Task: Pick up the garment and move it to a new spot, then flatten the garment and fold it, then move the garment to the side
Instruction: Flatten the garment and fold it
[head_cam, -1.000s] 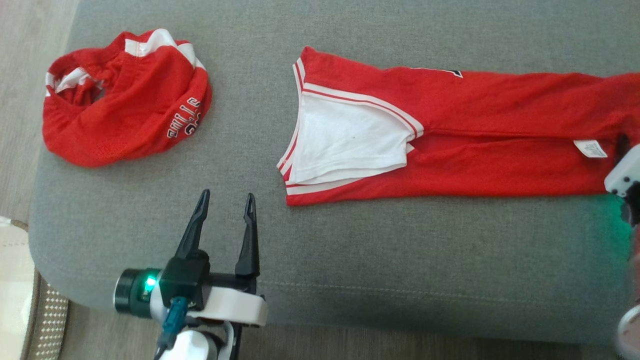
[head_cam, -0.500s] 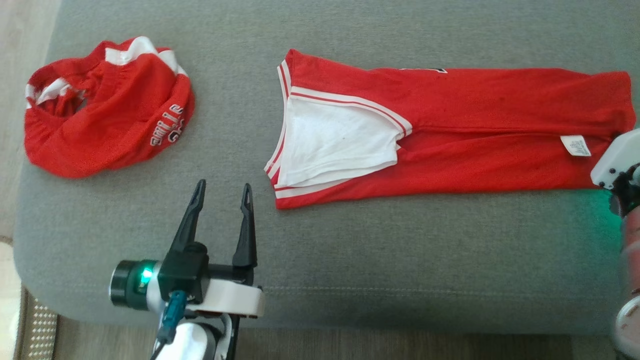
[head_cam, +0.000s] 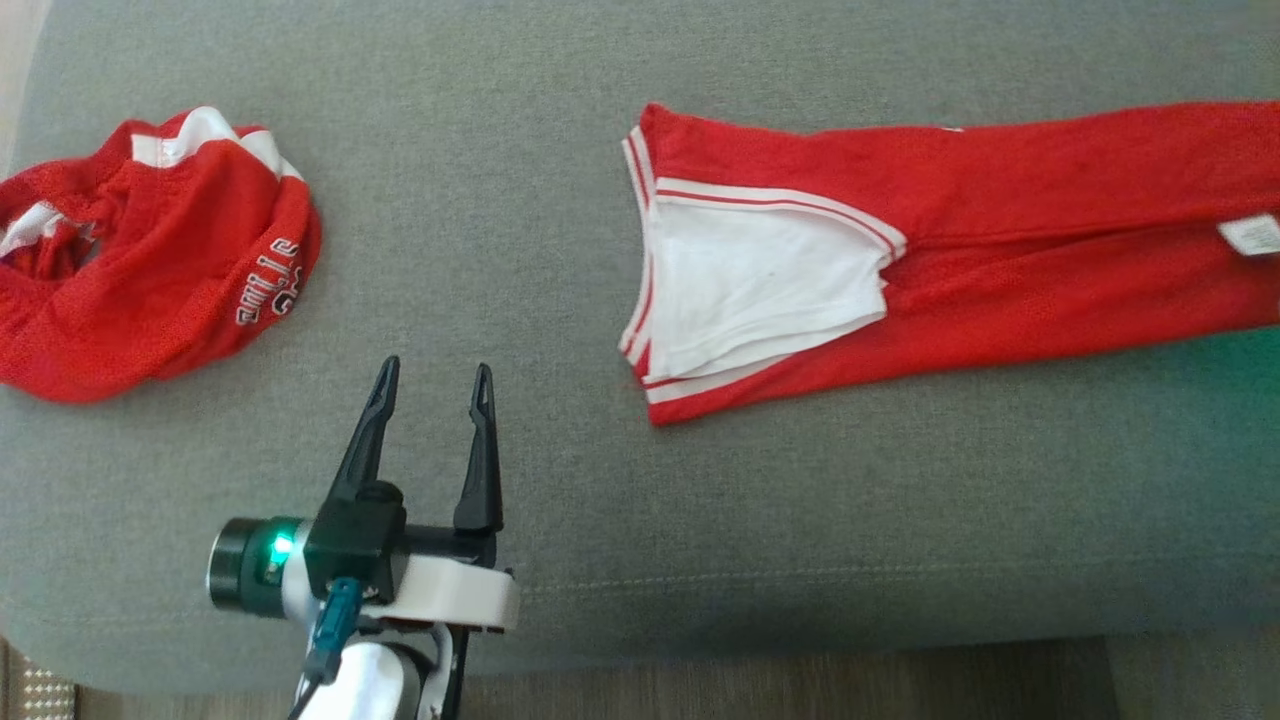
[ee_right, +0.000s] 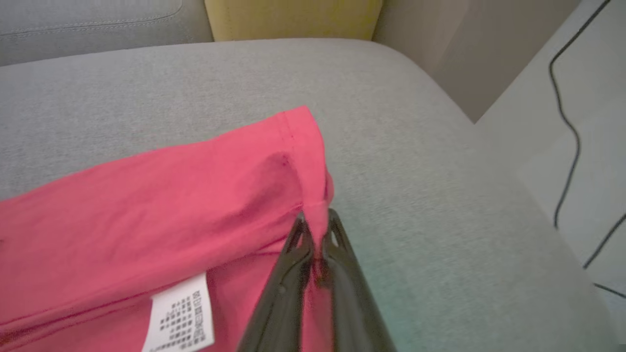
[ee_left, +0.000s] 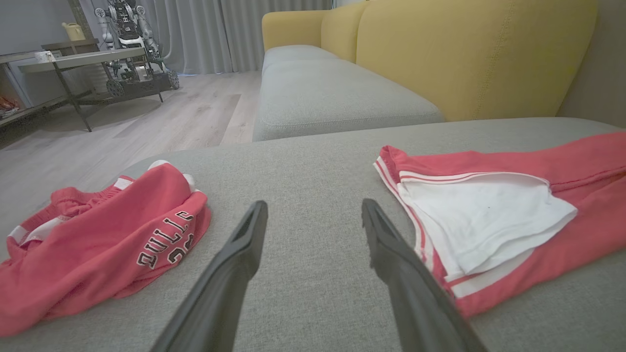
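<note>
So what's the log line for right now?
right gripper: jaws shut on shirt edge | left gripper: jaws open, above cushion | shorts: crumpled, apart

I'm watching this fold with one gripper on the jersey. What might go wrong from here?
1. The right gripper is shut on a small pinch of the jersey at its hem; that thin hold may slip.
2. The left gripper hangs open, apart from the cloth; a one-sided lift may undo the lengthwise fold around the white panel.
3. The crumpled red garment lies to the left; dragging that way may snag it.
</note>
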Controlling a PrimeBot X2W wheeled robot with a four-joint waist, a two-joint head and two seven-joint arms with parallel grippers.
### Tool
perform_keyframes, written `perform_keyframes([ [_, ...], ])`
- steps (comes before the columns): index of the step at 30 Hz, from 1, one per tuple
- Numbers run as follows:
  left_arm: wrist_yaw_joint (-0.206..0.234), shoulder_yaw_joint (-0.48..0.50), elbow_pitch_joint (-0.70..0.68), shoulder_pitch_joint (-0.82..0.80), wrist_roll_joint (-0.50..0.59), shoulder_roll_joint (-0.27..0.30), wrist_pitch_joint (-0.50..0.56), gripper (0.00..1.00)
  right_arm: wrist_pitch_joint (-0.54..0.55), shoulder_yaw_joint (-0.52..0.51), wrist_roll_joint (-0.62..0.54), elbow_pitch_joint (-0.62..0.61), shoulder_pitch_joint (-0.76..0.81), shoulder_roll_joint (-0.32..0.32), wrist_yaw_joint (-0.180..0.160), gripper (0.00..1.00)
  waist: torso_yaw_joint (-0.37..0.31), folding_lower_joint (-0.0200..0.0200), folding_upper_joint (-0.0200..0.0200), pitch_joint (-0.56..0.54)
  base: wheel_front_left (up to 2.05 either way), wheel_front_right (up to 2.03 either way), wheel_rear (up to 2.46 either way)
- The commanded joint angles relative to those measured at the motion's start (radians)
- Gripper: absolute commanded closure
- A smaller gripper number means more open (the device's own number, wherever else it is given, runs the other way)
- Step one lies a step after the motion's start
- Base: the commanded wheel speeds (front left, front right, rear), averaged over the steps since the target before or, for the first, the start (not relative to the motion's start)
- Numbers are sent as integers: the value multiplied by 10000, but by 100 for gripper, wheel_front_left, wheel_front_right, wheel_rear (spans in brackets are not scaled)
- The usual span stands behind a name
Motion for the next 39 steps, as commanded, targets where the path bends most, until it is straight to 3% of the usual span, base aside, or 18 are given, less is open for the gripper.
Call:
perform_keyframes([
  [1,-46,373,-271,-179,90,-26,-122,0,2,439,183,-492,-405,-254,-7,100,-41,0,-1,-33,0,0,0],
  [6,-92,392,-189,-153,99,-45,-122,0,220,1240,1018,-678,-522,270,-7,100,-74,0,-1,-152,0,0,0],
  [12,-173,385,-30,-5,16,-105,-122,0,727,3123,3169,-1497,-351,1077,-7,100,-20,0,-1,-423,0,0,0],
  [15,-179,424,-8,59,-9,-130,-122,0,1361,4228,4447,-2554,167,1339,-7,100,41,0,-1,-525,0,0,0],
  [16,-210,428,-59,62,-21,-149,-122,0,1899,4901,5275,-3550,682,1372,-7,100,94,0,-1,-568,0,0,0],
  [20,-294,374,-45,51,-18,-190,-122,0,2960,5713,6398,-5806,1965,1261,-7,100,241,0,-1,-668,0,0,0],
  [25,-365,327,-7,37,-30,-240,-122,0,4004,6123,7066,-8201,3276,1497,-7,100,410,0,-1,-722,0,0,0],
  [29,-424,289,51,31,-29,-271,-122,0,4461,6443,7302,-9304,3812,1911,-7,100,540,0,-1,-759,0,0,0],
  [39,-483,151,195,-117,-89,-358,-122,0,4434,7461,7772,-9338,3899,2293,-7,100,1157,0,-1,-813,0,0,0],
])
